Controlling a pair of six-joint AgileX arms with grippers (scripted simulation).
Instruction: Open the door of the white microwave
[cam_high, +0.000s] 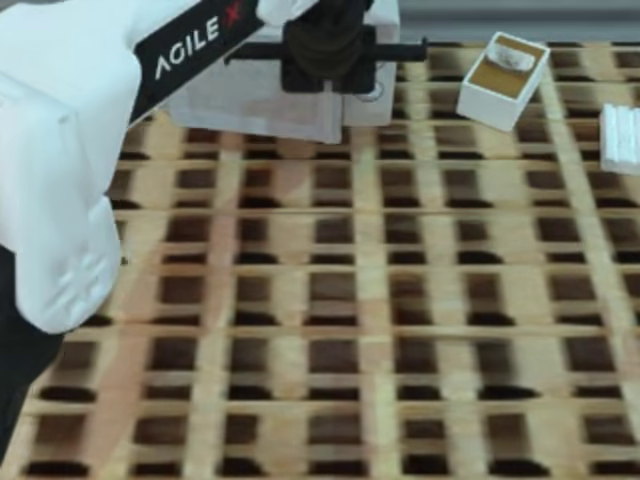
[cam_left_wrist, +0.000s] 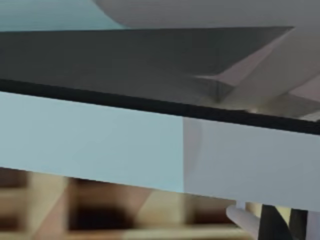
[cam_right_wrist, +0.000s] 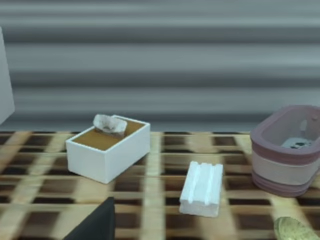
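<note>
The white microwave (cam_high: 375, 25) stands at the table's back edge, left of centre, with a round knob (cam_high: 370, 92) on its front. Its door (cam_high: 255, 115), a light-grey panel, looks swung out a little at the knob side. My left arm reaches over it from the left, and my left gripper (cam_high: 328, 75) hangs black at the door's knob-side edge. In the left wrist view the door's pale panel (cam_left_wrist: 100, 135) fills the middle with the dark inside (cam_left_wrist: 125, 60) above it, and the left gripper (cam_left_wrist: 270, 225) sits low beside it. My right arm is out of the top view.
A small white box with brown inside (cam_high: 503, 78) (cam_right_wrist: 109, 148) stands right of the microwave. A white ridged block (cam_high: 622, 138) (cam_right_wrist: 201, 189) lies at the right edge. A pink tub (cam_right_wrist: 287, 150) is seen only by the right wrist, where a black part of my right gripper (cam_right_wrist: 97, 225) shows.
</note>
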